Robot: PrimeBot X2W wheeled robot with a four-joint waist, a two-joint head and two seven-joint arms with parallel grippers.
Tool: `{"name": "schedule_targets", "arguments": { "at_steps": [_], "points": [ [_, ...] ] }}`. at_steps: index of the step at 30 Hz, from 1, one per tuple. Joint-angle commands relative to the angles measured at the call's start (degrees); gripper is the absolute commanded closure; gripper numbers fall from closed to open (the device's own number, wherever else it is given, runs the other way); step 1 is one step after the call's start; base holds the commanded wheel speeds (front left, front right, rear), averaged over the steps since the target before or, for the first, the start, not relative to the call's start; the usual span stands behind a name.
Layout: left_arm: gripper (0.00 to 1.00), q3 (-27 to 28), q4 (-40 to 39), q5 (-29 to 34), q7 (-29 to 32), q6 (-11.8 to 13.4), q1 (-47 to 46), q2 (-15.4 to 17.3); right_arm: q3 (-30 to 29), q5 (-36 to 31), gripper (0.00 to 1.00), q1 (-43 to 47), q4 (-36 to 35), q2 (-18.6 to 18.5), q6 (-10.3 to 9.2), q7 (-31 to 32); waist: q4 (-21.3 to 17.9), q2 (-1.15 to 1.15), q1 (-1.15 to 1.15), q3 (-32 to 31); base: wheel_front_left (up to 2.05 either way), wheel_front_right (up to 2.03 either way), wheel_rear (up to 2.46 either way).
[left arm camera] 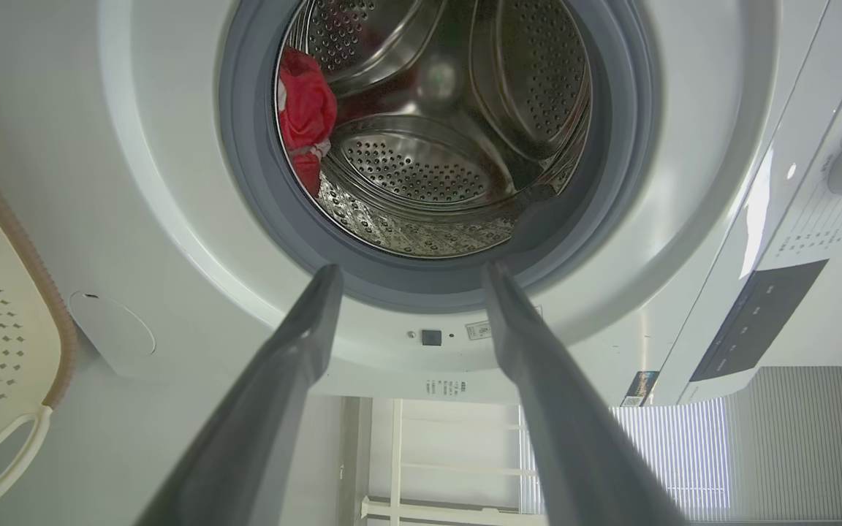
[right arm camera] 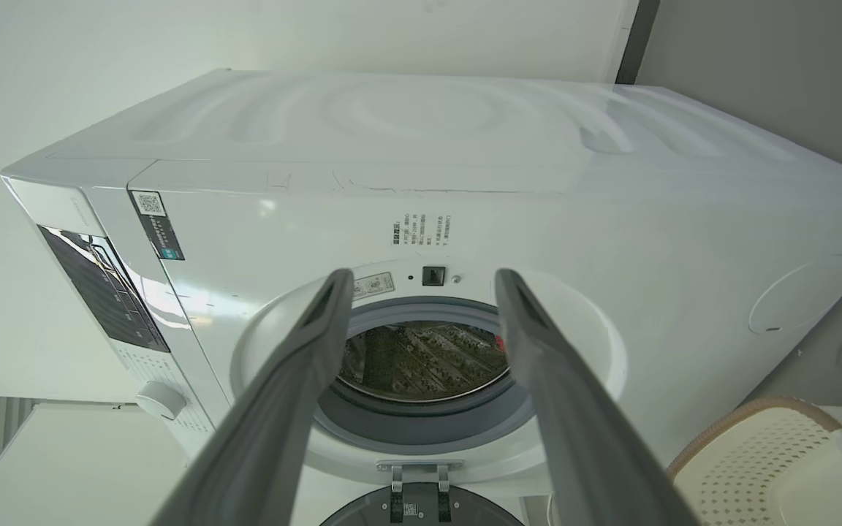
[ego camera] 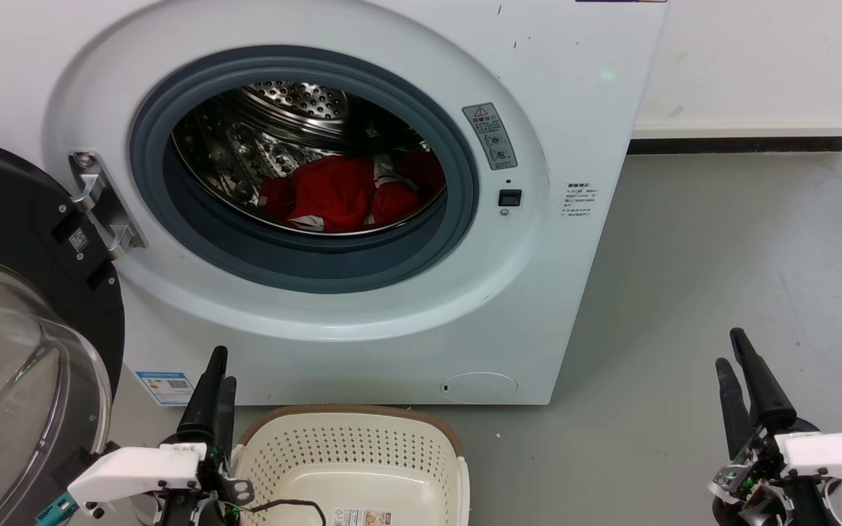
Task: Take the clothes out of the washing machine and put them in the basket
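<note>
Head view: looking down on a large white front-loading washing machine, with its black-rimmed glass door hanging wide open at the left. Showing bright red fabric clothes with white trim lying heaped at the bottom of the perforated steel drum, behind the round grey rubber ring, and a small cream-white perforated plastic basket with a brown rim sitting on the grey floor just before the machine. Showing the left claw just beside the basket's left wall and the right claw well apart from it, over bare floor.

Left wrist view and right wrist view: showing the left claw's long dark fingers and the right claw's fingers standing spread and pinching nothing.

Judging the step in hand: reaching in for the first garment. Calling for keeping the fingers spread while passing the rubber ring without snagging it, sinking well into the heap, closing on a thick fold rather than a trim edge, then lifting high enough for clearing the ring with any trailing cloth before carrying it over the basket. Minding the open door beside the left arm.
</note>
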Motion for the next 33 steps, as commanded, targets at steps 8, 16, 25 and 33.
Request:
{"name": "schedule_targets", "arguments": {
  "at_steps": [8, 16, 25, 33],
  "points": [
    [0.0, -0.35, -2.34, 11.08, -2.38, -0.02, -2.02, 0.2, 0.38, -11.61, 0.0, 0.14, -3.01, -0.08, 0.01, -2.37, 0.02, 0.0, 0.0, -0.07, 0.0, 0.0, 0.0],
    [0.0, -1.18, -3.58, 22.47, -4.32, -0.01, -2.24, 0.11, 0.3, -22.63, 0.0, 0.99, -5.35, -0.08, 0.01, -4.29, 0.05, 0.0, 0.0, -0.08, 0.0, 0.0, 0.0],
    [0.0, -2.61, -4.12, 33.32, -6.31, 0.39, -2.42, 0.1, 1.3, -34.43, 0.0, 2.03, -6.61, -0.07, 0.0, -6.27, 0.07, 0.0, 0.0, -0.16, 0.0, 0.0, 0.0],
    [0.0, -3.21, -4.3, 40.65, -7.91, 0.47, -2.34, 0.11, 1.7, -43.52, 0.0, 2.59, -7.72, -0.06, 0.0, -7.53, 0.15, 0.0, 0.0, -0.16, 0.0, 0.0, 0.0]
  ]
}}
